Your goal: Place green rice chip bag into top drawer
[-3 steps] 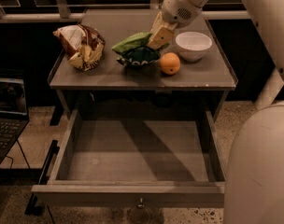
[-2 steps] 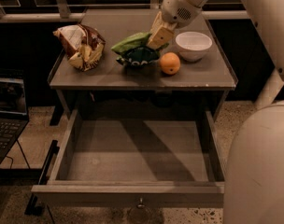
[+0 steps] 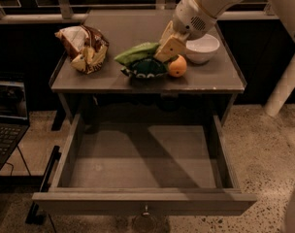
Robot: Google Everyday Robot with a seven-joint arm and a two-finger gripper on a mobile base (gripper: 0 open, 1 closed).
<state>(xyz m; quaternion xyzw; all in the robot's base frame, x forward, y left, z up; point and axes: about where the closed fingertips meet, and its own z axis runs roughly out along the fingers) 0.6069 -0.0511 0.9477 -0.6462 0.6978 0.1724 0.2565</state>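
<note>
Right now we are holding our gripper [image 3: 164, 51] against the right end of the green rice chip bag [image 3: 137, 54], which is lying on the table [image 3: 128, 23] top between a brown-and-white snack bag [image 3: 84, 47] and an orange [image 3: 177, 66]; we are gripping it. A white bowl [image 3: 202, 47] is sitting just behind the orange. Below, the top drawer [image 3: 138, 157] is standing pulled out
</note>
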